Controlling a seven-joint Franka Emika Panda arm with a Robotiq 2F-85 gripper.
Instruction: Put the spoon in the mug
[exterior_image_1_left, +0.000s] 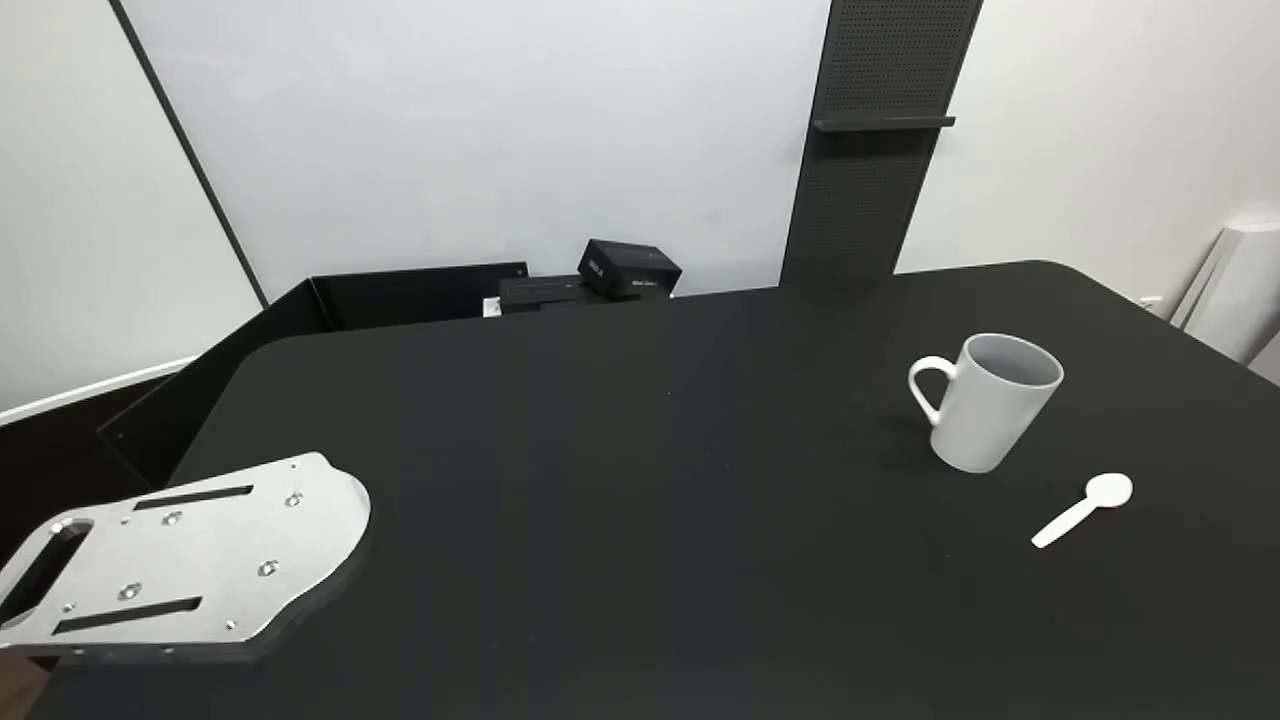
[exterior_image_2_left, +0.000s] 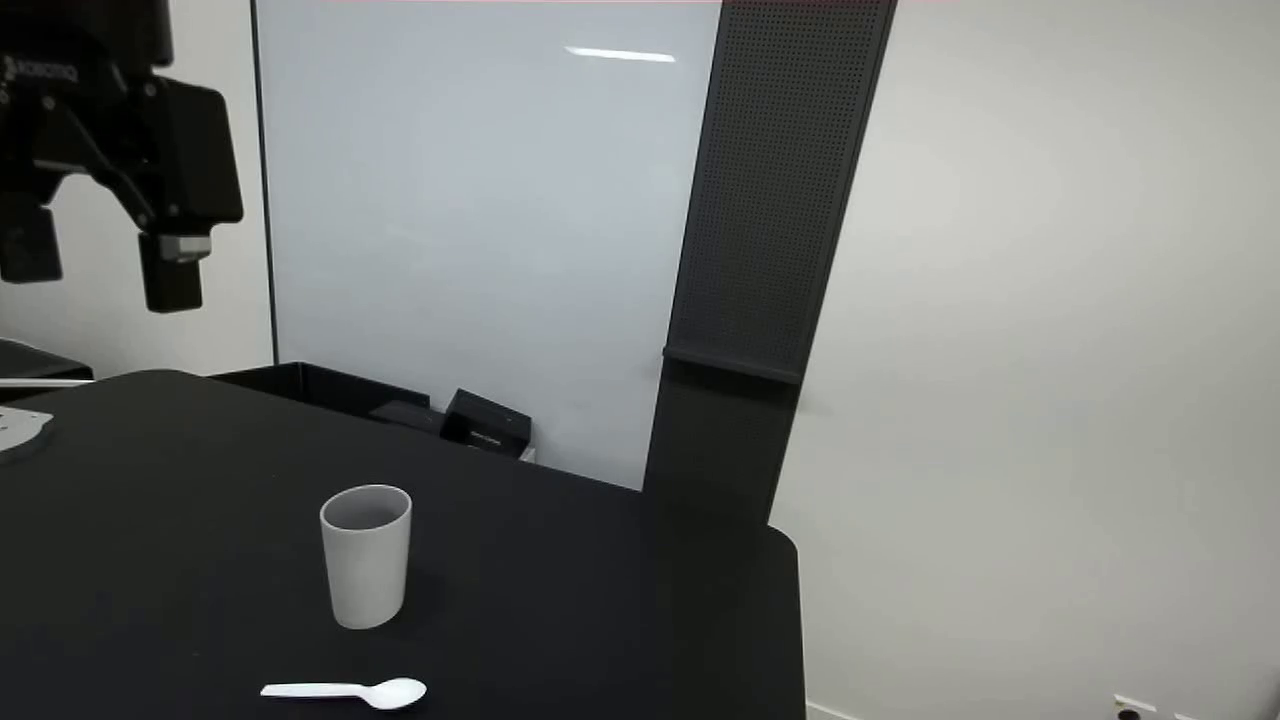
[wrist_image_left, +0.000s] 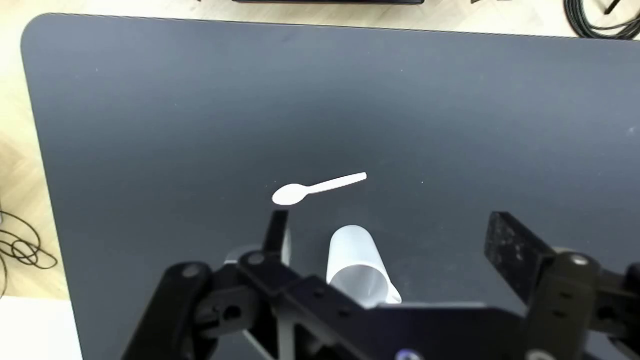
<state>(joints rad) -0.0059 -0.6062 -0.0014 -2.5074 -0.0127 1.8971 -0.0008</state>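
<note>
The white spoon (wrist_image_left: 311, 190) lies flat on the black bench (wrist_image_left: 175, 125), near the mug (exterior_image_1_left: 990, 412), which stands upright. In the wrist view the long axis of the spoon goes nearly from side to side, a little inclined: the bowl points to the left, and the handle goes rightward and slightly up. In an exterior view the spoon (exterior_image_2_left: 340, 690) is almost level, with the bowl to the right.

The hand (exterior_image_2_left: 101, 275) hangs well above the bench; its two fingers are spread wide apart, and it holds nothing. In the wrist view, one fingertip appears just below the bowl of the spoon, and the body of the hand covers a part of the mug.

Of other things, a metal plate (exterior_image_1_left: 200, 555) is at the far end of the bench from the mug. Behind the bench there are a black box (exterior_image_1_left: 635, 270) and a tall perforated panel (exterior_image_1_left: 895, 60) with a narrow ledge (exterior_image_1_left: 885, 124).

The spoon seems of smooth plastic, with an oval bowl and slim handle. The mug is plain and cylindrical, its loop handle turned away from the spoon. The plate has long slots, and the bench has rounded corners.
</note>
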